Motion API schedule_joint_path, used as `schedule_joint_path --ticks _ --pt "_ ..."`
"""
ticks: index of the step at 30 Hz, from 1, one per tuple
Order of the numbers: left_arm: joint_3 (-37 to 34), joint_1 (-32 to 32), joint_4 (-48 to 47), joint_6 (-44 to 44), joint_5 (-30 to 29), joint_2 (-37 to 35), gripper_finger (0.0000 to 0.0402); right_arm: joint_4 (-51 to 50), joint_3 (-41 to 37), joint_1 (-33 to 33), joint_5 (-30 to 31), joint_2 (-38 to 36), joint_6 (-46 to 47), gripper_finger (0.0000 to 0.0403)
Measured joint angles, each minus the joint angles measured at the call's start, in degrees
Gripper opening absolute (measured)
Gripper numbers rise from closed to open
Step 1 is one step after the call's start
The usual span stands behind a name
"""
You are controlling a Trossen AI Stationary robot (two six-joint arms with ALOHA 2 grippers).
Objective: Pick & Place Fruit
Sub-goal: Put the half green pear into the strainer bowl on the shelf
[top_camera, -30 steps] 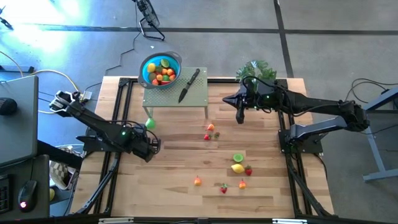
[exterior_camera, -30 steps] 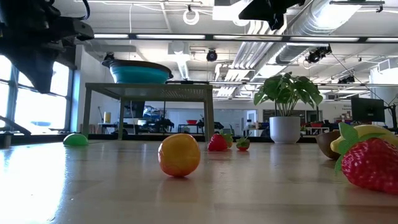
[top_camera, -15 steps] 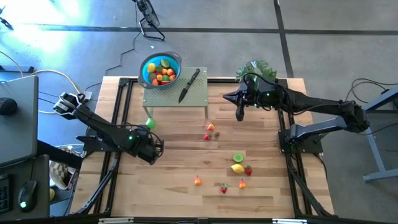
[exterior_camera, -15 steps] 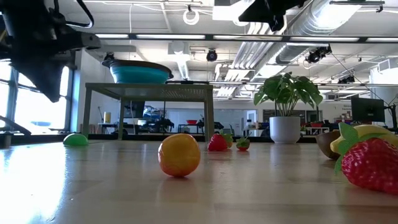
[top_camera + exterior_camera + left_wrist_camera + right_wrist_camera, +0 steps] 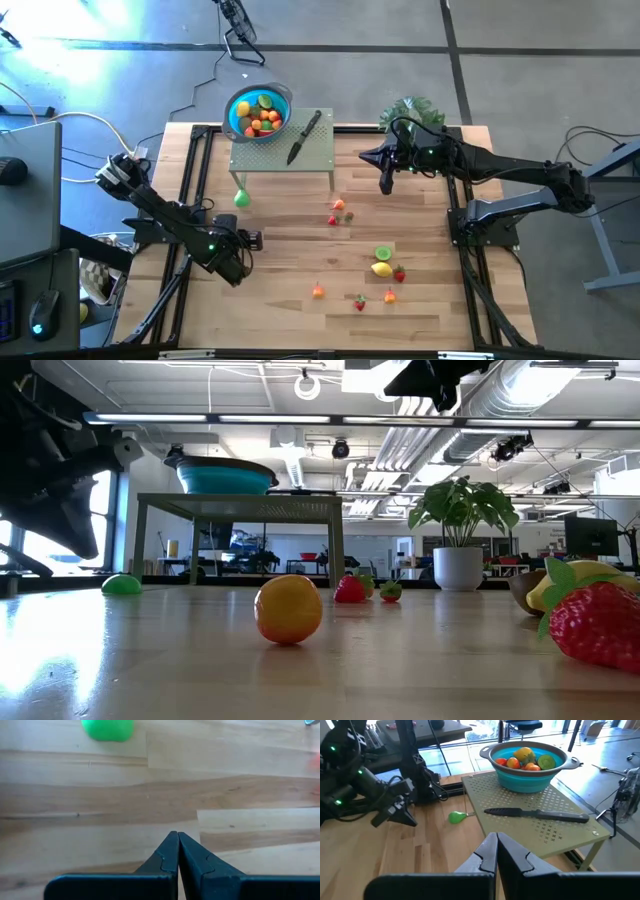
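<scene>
Our left gripper (image 5: 245, 234) has swung nearer, closed and empty; next we open near the green pear.

Beyond the wooden table (image 5: 300, 300) lies a grey concrete floor (image 5: 520, 60) with dark seams and a bright glare at far left, while the room behind shows an open ceiling (image 5: 300, 400) with white ducts, strip lights and tall bright windows (image 5: 40, 540) at left.
</scene>
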Motion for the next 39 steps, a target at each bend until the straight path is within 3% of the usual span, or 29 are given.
schedule_joint_path --ticks 4,9,18,21,25,35,39 --pt "-0.01 0.06 -2.1 -0.03 -1.28 2.0 0.0 -0.02 0.0 0.0 -0.78 0.0 0.31 0.0002" --pt "-0.03 0.01 -5.29 -0.59 1.41 4.47 0.0 -0.02 0.0 0.0 -0.77 0.0 2.06 0.0002" --pt "-0.03 0.89 -6.6 0.25 0.42 4.4 0.0001 0.0 0.0 0.0 -0.6 0.02 6.95 0.0002" --pt "-0.03 2.7 -6.78 2.52 1.2 4.4 0.0018 0.02 0.0 0.0 -0.6 0.01 8.97 0.0002" --pt "-0.03 5.72 -6.35 3.21 1.11 4.4 0.0078 0.02 0.0 0.0 -0.67 0.02 9.44 0.0002" --pt "-0.03 12.65 -5.68 3.15 3.55 4.4 0.0301 0.02 0.0 0.91 -0.81 0.02 13.63 0.0002" --pt "-0.03 14.57 -5.36 3.32 3.43 4.4 0.0367 0.04 0.0 1.74 -0.83 0.02 13.63 0.0002"
